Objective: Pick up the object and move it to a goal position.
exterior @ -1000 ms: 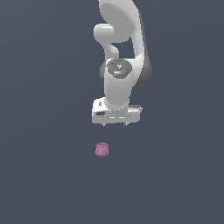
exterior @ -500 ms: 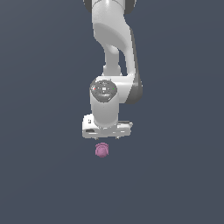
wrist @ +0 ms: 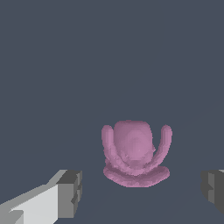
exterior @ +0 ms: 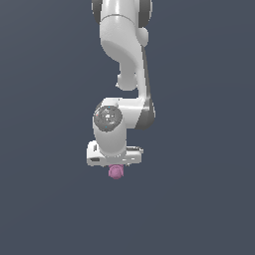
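While hanging low over the dark floor (exterior: 45, 209), spread wide apart and empty: gripper (wrist: 140, 194), one grey pad (wrist: 70, 192) on each flank of the object (wrist: 134, 154), no contact visible. In the exterior view, sits straight under the white hand, at six o'clock from the gripper (exterior: 115, 164), object (exterior: 115, 172) resting on the floor and partly tucked beneath it. Looks squat and rounded with upturned lobes, no clear long axis. Probably calls for a short straight descent, then closing.
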You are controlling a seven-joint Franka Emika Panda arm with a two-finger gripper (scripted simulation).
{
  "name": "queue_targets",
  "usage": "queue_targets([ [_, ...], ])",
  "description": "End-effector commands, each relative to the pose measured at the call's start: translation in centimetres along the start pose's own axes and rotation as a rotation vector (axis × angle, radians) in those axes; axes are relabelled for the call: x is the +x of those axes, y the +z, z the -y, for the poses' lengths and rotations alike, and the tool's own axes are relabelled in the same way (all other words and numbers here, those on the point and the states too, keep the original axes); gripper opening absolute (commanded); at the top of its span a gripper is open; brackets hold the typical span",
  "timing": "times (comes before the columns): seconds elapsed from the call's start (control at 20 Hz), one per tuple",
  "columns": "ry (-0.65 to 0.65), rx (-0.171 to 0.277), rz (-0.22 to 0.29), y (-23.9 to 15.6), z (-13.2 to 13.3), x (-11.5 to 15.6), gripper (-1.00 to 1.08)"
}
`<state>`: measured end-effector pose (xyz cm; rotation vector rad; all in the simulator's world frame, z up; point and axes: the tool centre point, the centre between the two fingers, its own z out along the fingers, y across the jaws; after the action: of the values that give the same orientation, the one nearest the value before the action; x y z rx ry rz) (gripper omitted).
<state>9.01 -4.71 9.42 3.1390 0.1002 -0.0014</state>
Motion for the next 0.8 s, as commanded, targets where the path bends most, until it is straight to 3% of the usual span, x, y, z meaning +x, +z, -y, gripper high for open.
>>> queue_targets([
  [0.0, -0.001, 0.001, -0.001, 0.2, -0.2, 0.2, 1.0],
  [0.35, -0.001, 0.001, 0.0, 1.0, -0.3, 0.2, 1.0],
  [0.75, -0.001, 0.001, -0.001, 4.9, -0.3, 0.1, 1.0],
])
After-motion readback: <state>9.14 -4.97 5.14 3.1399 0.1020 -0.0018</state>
